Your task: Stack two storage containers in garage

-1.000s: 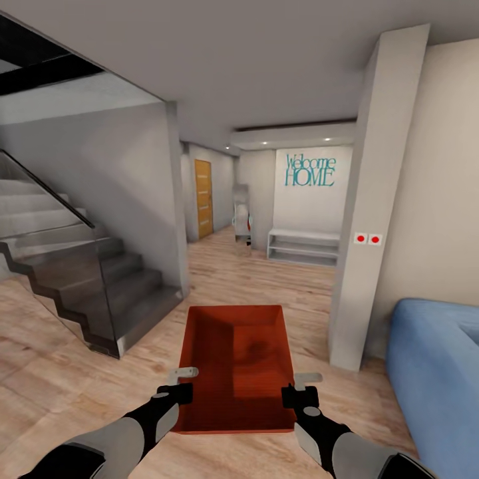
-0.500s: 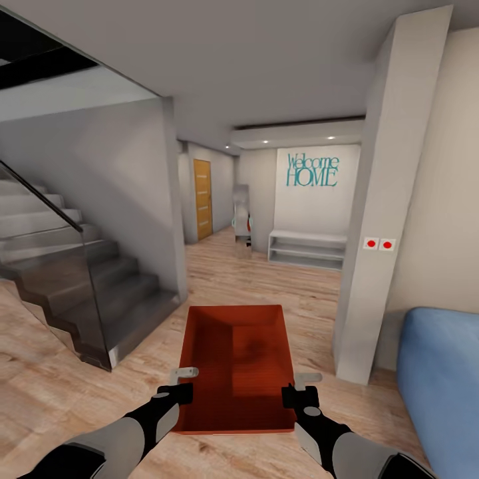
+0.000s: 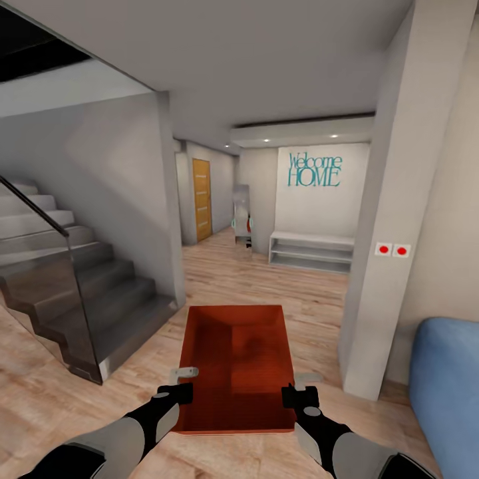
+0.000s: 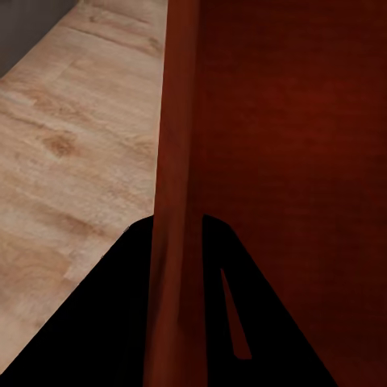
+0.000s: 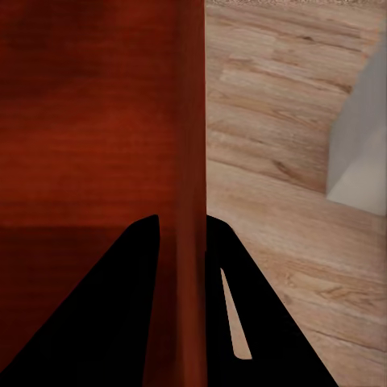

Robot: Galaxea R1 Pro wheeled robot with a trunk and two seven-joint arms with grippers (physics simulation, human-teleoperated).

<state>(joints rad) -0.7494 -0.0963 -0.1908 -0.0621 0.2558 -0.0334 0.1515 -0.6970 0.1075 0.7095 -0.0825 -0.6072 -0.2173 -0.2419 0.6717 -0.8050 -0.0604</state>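
Hands (image 3: 178, 384) (image 3: 301, 389) clamped on container (image 3: 236, 359) walls

Head camera forward-down; wrist cameras close (shared container (image 3: 236, 362))

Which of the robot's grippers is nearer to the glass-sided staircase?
Left. The left gripper clamps the container's wall on the staircase side; the right gripper clamps the opposite wall.

The camera is now further forward: the staircase (image 3: 86, 313), the pillar (image 3: 389, 219) and the blue sofa (image 3: 449, 386) sit nearer the picture's edges.
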